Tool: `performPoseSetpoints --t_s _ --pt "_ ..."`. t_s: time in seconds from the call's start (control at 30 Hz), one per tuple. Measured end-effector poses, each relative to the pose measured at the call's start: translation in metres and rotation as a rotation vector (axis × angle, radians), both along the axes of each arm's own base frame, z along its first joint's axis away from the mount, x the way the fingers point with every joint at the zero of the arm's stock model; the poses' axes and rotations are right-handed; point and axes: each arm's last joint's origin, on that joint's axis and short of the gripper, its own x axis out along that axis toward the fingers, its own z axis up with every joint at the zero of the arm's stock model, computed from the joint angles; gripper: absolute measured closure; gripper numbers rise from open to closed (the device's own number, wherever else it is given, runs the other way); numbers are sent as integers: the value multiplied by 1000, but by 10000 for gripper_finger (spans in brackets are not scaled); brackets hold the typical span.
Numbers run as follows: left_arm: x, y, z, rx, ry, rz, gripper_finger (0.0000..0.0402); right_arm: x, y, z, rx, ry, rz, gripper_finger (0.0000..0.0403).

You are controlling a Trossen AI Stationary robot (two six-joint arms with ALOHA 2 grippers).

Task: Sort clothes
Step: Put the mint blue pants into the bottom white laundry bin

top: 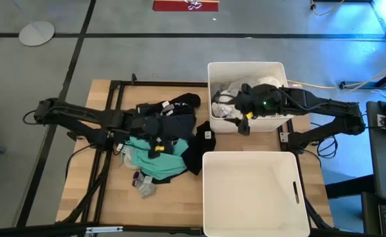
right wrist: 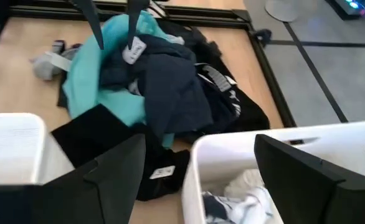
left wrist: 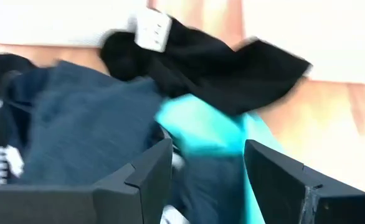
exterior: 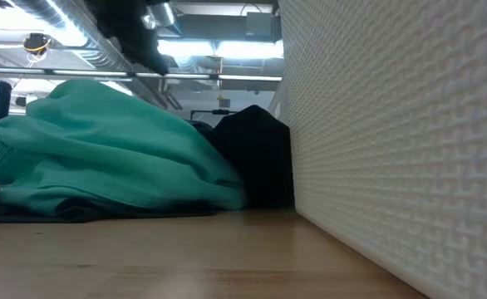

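Sorting is mid-way from where I'm standing: the far bin [top: 246, 69] already has some white and light pieces in it, the near bin [top: 246, 197] looks empty, and the main pile of clothes [top: 163, 141] sits on the counter [top: 87, 164] left of both bins. Teal garment [top: 147, 161], navy piece [right wrist: 170, 87], black piece [top: 199, 148] with a white tag, a striped dark thing and a grey sock [top: 143, 187] at the near edge, all tangled together.

The left gripper [top: 155, 146] is hovering above the pile with its fingers spread, the teal and navy fabric showing between them, nothing pinched that I can see. The right gripper [top: 244, 125] hangs at the front wall of the far bin, fingers wide apart and empty, so I'd guess it's done with a drop.

Next up is probably the left arm closing on one layer only. Tricky bit: the pieces overlap, so it could easily drag two colours up at once.
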Motion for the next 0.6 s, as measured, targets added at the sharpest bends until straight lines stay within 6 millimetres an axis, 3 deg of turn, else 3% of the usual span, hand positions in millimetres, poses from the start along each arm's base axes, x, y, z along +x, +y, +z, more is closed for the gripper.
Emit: performPoseSetpoints --t_s 0.33,0.6 --pt "-15 -36 -6 -82 95 -41 211 3 25 4 20 -55 89 102" --pt "-23 -40 -18 -61 147 16 211 11 32 1 26 -58 114 102"
